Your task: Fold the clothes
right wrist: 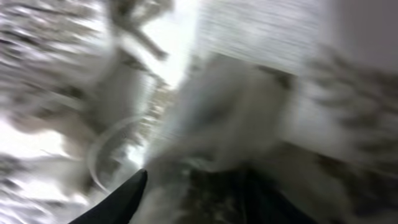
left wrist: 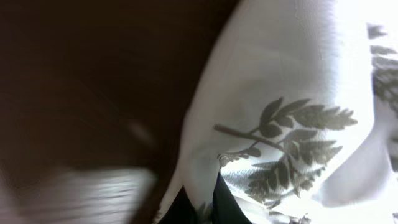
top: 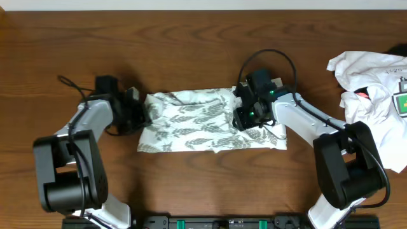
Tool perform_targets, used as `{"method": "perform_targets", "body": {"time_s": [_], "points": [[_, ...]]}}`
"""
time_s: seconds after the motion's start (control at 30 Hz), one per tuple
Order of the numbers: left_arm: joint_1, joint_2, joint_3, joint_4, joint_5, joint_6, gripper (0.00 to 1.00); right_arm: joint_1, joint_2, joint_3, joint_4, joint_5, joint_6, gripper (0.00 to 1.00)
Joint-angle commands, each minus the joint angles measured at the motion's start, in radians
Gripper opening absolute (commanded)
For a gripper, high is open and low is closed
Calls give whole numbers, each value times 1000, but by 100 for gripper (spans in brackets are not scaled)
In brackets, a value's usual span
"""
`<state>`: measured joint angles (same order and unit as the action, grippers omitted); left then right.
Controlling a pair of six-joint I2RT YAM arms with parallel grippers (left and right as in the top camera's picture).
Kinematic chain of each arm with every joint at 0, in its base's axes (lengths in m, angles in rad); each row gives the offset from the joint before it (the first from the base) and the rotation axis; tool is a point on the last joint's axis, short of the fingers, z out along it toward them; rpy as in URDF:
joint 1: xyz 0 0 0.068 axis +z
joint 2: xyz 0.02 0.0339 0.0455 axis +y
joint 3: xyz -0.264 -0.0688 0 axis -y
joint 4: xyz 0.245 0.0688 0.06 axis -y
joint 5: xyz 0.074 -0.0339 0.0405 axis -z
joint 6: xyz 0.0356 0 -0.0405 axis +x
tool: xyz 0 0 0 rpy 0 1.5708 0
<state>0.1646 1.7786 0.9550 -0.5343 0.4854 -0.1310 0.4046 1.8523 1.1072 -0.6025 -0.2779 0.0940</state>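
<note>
White fern-print clothes [top: 197, 124] lie as a rumpled band at table [top: 191, 38] centre, long axis 9 to 3 o'clock. Risk: thin cloth may slip the pinch if the ends lift unevenly. Left gripper [top: 140, 114], reaching low from 9 o'clock, is clamped on that edge; right gripper [top: 245, 117] sits over the 3 o'clock end, view blurred, jaws part open.

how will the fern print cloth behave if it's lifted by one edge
Probably floppy: the fern-print garment lies rumpled and creased on the table, so it should drape and sag from any pinch. Likely light, since the fabric looks thin. It may bunch when pushed rather than slide as one piece.
</note>
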Motion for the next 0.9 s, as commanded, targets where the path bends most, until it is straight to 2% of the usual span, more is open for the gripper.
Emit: {"method": "perform_targets", "body": {"time_s": [0.0,0.3,0.47,0.73,0.87], "points": [[76,-11,-2,-7,-90,-8,6,6,-17,11,-6,-4,-14,49],[260,-135,60,-7,-91,-25,6,-7,-208,72,-18,-8,-25,55],[311,-227,80,-6,-93,-25,6,-24,-310,74,-18,-8,-25,57],[325,-316,142,-96,-299,-48,6,-61,-341,74,-61,-7,-24,56],[325,-333,226,-168,-320,-59,6,-89,-341,74,-89,-8,-21,54]]}}
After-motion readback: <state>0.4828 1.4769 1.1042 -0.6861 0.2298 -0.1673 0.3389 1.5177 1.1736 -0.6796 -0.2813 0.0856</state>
